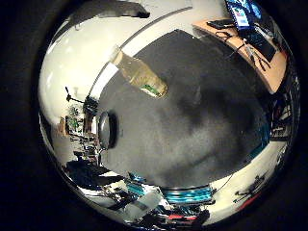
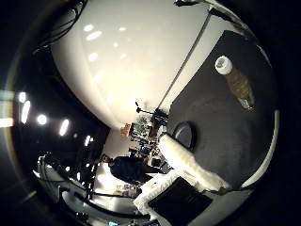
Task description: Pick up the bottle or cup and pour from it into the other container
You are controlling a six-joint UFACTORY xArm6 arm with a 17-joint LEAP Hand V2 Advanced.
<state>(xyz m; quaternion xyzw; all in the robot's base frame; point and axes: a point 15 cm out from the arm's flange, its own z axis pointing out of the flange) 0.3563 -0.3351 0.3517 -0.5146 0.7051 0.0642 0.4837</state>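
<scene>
A clear bottle with yellowish liquid, a green label and a white cap stands on a dark grey mat. It also shows in the thumb side view. A dark round container sits at the mat's edge, away from the bottle; the thumb side view shows it too. My right hand is well above the mat, away from both. One white finger reaches out straight beside the dark container's image. The hand holds nothing.
A pale floor borders the mat. A desk with monitors stands beyond the mat's far side. Stands and clutter lie past the dark container.
</scene>
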